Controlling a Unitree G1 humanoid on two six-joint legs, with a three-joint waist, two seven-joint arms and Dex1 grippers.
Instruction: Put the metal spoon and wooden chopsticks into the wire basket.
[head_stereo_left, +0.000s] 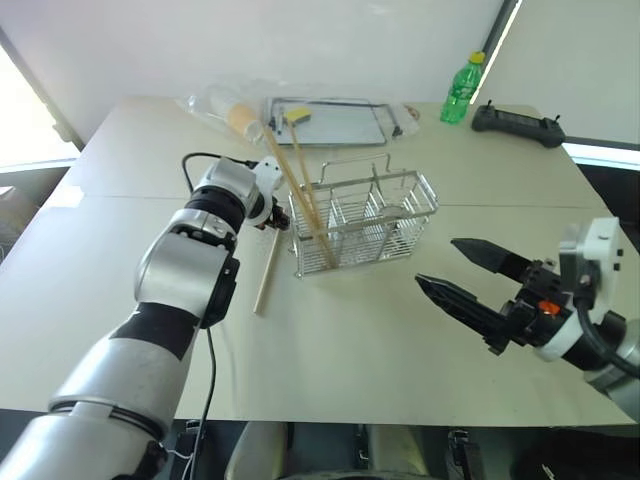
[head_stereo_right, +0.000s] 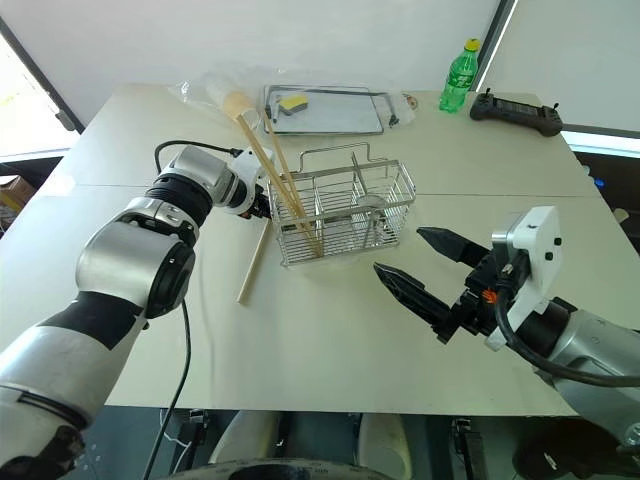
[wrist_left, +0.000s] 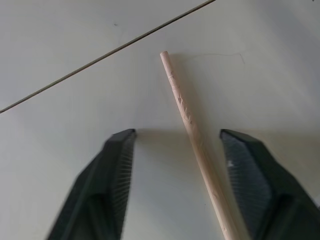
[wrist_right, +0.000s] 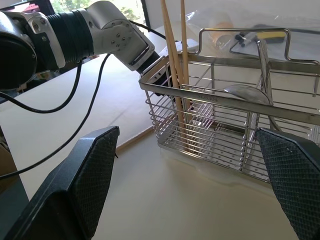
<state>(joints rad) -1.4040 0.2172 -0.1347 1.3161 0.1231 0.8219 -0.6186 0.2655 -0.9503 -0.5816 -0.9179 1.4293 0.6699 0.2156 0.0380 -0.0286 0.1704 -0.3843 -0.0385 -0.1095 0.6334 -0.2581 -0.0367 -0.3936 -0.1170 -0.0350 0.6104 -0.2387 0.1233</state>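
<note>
Mid-frame, left gripper (wrist_left: 176, 175) open astride last wooden chopstick (head_stereo_left: 267, 272) lying beside wire basket (head_stereo_left: 365, 222); spoon (wrist_right: 248, 93) already inside. Right gripper (head_stereo_left: 468, 272) wide, empty. Next: close, lift.

Both end effectors (wrist_left: 175, 170) (head_stereo_right: 425, 270) agape

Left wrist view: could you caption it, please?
Left gripper open astride a wooden chopstick lying on the table.
</note>
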